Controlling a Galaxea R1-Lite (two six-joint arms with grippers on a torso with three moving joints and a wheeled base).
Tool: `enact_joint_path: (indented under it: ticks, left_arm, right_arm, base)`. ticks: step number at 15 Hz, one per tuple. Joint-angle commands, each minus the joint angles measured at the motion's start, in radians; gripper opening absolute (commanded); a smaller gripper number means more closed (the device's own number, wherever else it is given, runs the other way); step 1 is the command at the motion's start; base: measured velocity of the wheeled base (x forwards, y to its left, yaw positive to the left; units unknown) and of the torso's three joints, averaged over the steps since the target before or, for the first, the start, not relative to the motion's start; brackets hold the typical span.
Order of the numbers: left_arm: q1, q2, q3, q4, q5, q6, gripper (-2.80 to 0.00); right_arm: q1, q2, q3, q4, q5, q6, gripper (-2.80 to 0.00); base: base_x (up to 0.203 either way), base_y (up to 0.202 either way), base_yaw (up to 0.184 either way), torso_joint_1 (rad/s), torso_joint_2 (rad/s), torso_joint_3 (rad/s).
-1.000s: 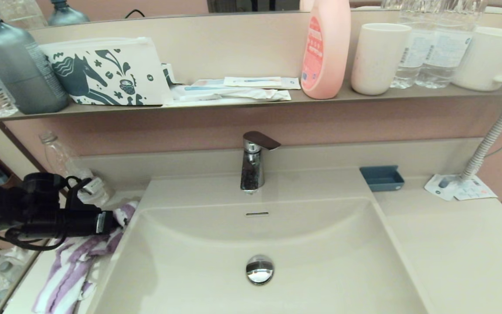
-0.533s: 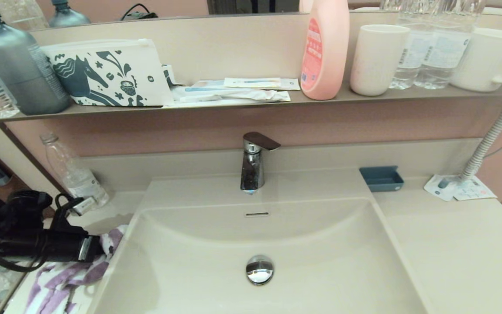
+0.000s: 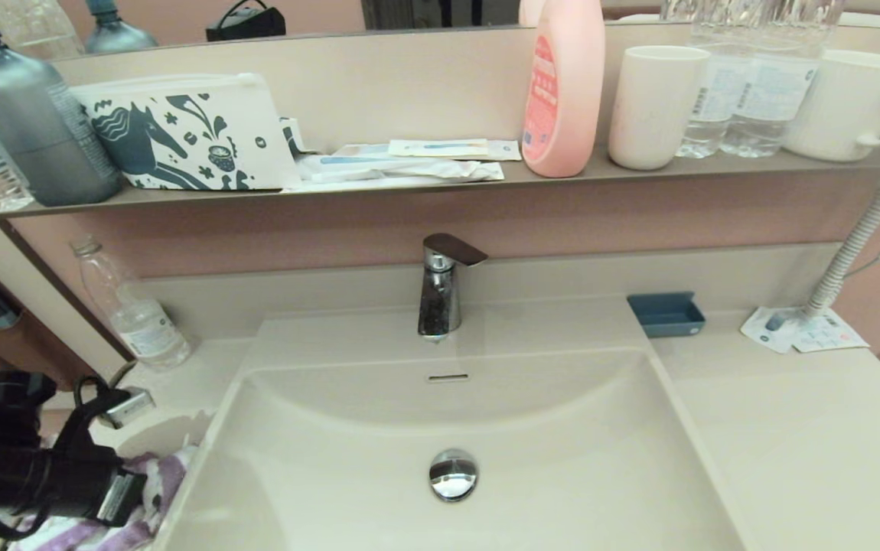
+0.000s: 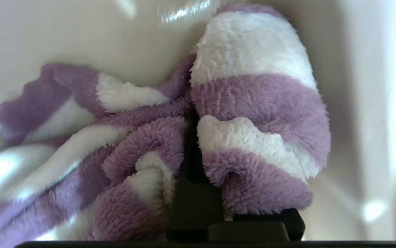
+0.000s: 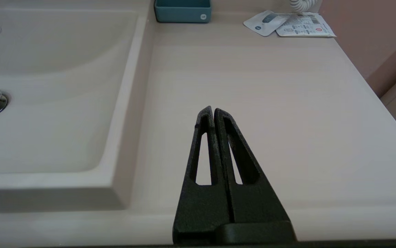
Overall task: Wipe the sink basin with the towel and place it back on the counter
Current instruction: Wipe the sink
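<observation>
Fingers of left gripper [image 4: 198, 179] pinching striped towel [image 4: 253, 120] on surface [image 3: 180, 386] beside sink basin [image 3: 562, 459], release seemingly remaining; right gripper [image 5: 213, 112] pressed together, idle above the surface.

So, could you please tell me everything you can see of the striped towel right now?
The towel is a soft, fluffy terry cloth with purple and white stripes. It is bunched into folds and rolls, not spread flat. The left gripper is shut on it, a dark finger sunk between two folds. In the head view it lies on the counter, left of the sink basin, partly hidden by the arm.
</observation>
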Motion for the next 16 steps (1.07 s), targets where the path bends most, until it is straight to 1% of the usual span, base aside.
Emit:
enact_joint_path:
  ticks: [1,4,6,7,9,10,12,14,16]
  left_arm:
    - [0.02,-0.022,0.027,0.003,0.031,0.025,-2.8]
    - [0.025,-0.058,0.054,0.003,0.094,0.043,-2.8]
    - [0.024,-0.072,0.064,-0.004,0.102,0.042,-2.8]
    - [0.024,-0.071,0.057,-0.009,0.093,0.039,-2.8]
    - [0.018,-0.068,0.041,-0.028,0.055,0.032,-2.8]
    - [0.018,-0.06,0.035,-0.063,0.008,0.029,-2.8]
    - [0.006,-0.028,0.019,-0.164,-0.048,0.013,-2.8]
    - [-0.017,0.014,-0.023,-0.234,-0.084,-0.023,-2.8]
    - [-0.036,0.046,-0.078,-0.255,-0.113,-0.045,-2.8]
  right_arm:
    - [0.0,0.0,0.0,0.0,0.0,-0.001,-2.8]
    - [0.0,0.0,0.0,0.0,0.0,-0.001,-2.8]
    - [0.0,0.0,0.0,0.001,0.0,-0.001,-2.8]
    - [0.0,0.0,0.0,0.001,0.0,-0.001,-2.8]
    - [0.0,0.0,0.0,0.0,0.0,-0.001,-2.8]
    - [0.001,0.0,0.0,0.0,0.0,-0.001,-2.8]
    - [0.0,0.0,0.0,0.0,0.0,-0.001,-2.8]
    - [0.0,0.0,0.0,0.0,0.0,-0.001,-2.8]
    - [0.0,0.0,0.0,0.001,0.0,-0.001,-2.8]
  base:
    - [0.0,0.0,0.0,0.0,0.0,0.0]
    - [0.0,0.0,0.0,0.0,0.0,0.0]
    - [0.0,0.0,0.0,0.0,0.0,0.0]
    - [0.0,0.0,0.0,0.0,0.0,0.0]
    - [0.0,0.0,0.0,0.0,0.0,0.0]
    - [0.0,0.0,0.0,0.0,0.0,0.0]
    - [0.0,0.0,0.0,0.0,0.0,0.0]
    - [0.0,0.0,0.0,0.0,0.0,0.0]
    - [0.0,0.0,0.0,0.0,0.0,0.0]
